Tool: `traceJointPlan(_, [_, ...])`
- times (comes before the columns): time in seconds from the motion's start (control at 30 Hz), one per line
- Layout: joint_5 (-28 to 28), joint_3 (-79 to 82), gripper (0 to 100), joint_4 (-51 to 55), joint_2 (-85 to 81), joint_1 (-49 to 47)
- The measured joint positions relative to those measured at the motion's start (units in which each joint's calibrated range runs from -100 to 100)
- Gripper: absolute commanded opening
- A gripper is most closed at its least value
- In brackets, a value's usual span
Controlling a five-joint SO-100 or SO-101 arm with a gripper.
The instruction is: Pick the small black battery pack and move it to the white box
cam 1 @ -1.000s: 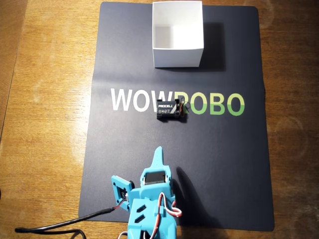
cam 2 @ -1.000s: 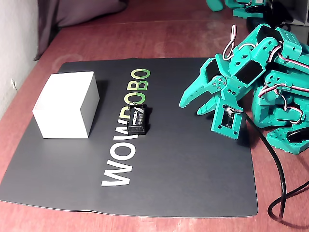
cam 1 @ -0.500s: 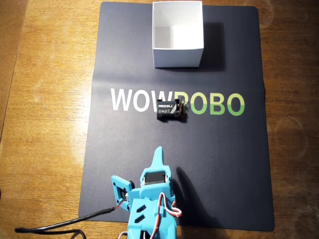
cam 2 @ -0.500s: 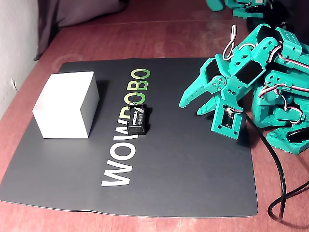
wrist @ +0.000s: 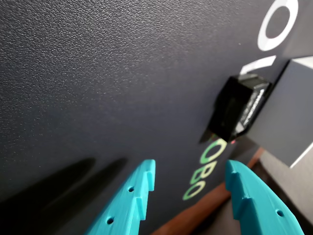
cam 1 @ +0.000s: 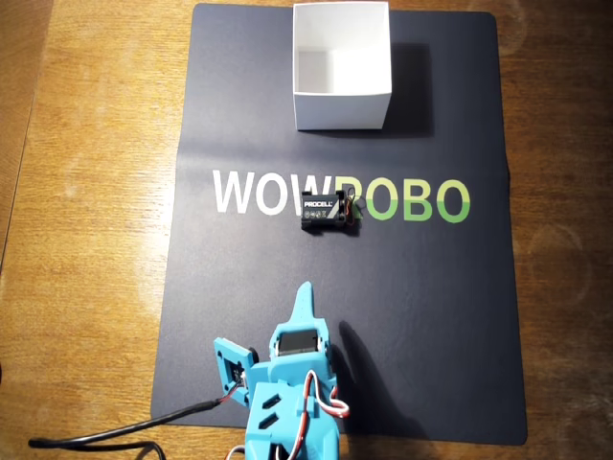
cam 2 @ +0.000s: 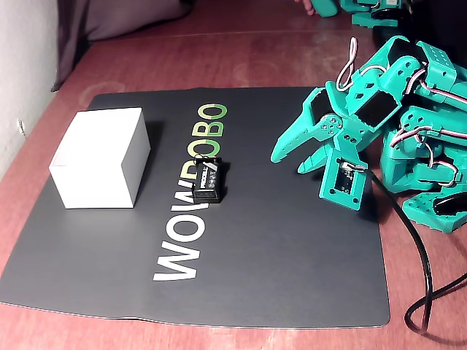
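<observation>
The small black battery pack (cam 1: 326, 212) with white PROCELL lettering lies on the dark mat over the printed lettering, thin wires at its right end in the overhead view. It also shows in the fixed view (cam 2: 207, 181) and, blurred, in the wrist view (wrist: 239, 110). The white box (cam 1: 341, 110) stands open-topped and empty beyond it, near the mat's far edge (cam 2: 98, 171) (wrist: 288, 117). My teal gripper (cam 1: 305, 297) (cam 2: 288, 162) hovers low over the mat, well short of the pack and pointing toward it. Its fingers (wrist: 190, 169) stand apart with nothing between them.
The dark mat (cam 1: 431, 316) with WOWROBO lettering lies on a wooden table (cam 1: 86, 192). A black cable (cam 2: 419, 262) loops off the arm near the mat's edge. More teal robot parts (cam 2: 365, 11) sit at the far edge in the fixed view.
</observation>
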Motion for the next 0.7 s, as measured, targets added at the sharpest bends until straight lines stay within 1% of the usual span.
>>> traceJointPlan(0.7, [-0.2,0.0,17,-1.0,0.0,-0.2])
